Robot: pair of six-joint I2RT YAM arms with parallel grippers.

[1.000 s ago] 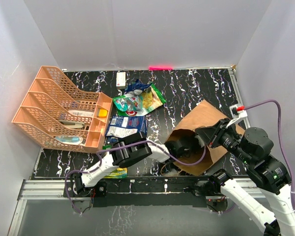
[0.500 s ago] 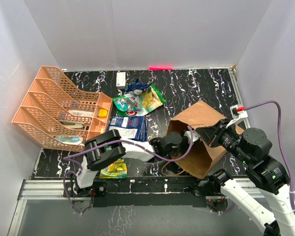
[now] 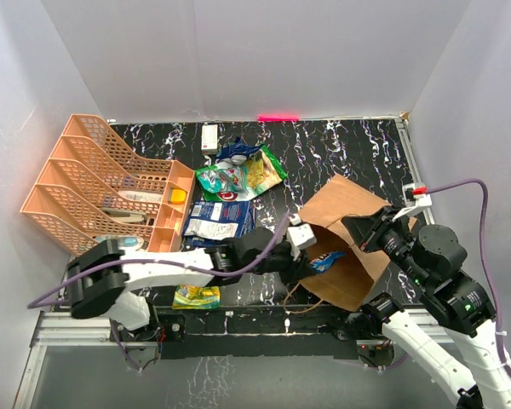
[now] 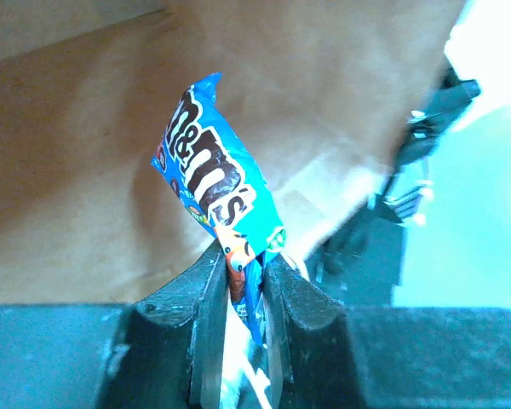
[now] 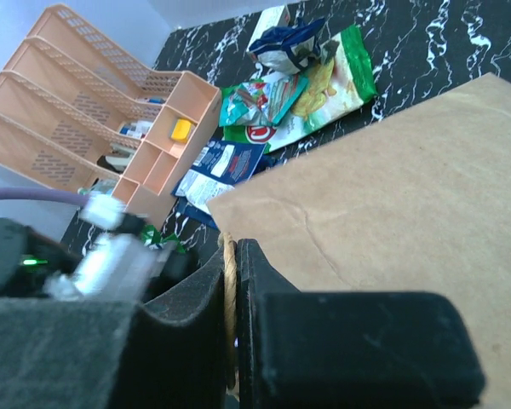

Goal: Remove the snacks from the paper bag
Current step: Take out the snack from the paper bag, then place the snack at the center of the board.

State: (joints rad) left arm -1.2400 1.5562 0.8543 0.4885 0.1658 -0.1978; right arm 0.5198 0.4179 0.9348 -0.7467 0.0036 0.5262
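The brown paper bag [image 3: 345, 223] lies on its side at the right, mouth facing left. My left gripper [image 3: 317, 256] sits at the mouth, shut on a bright blue candy packet [image 3: 329, 261]. In the left wrist view that packet [image 4: 213, 183] stands up between the fingers [image 4: 206, 298], with the bag's inner wall [image 4: 77, 170] behind. My right gripper [image 5: 236, 256] is shut on the bag's twisted paper handle [image 5: 230, 281] at the upper rim. Other snacks lie on the table: a green chip bag [image 3: 262, 173], a teal-white pouch [image 3: 220, 181], dark blue packets [image 3: 217, 220] and a green-yellow pouch [image 3: 196, 296].
An orange mesh organiser [image 3: 102, 192] fills the left side of the table. A small white box [image 3: 209, 136] lies near the back wall, by a pink strip [image 3: 278, 118]. White walls close in on three sides.
My left arm has drawn back out of the bag towards the left, bringing the blue candy packet to the mouth. The right gripper has kept hold of the handle.
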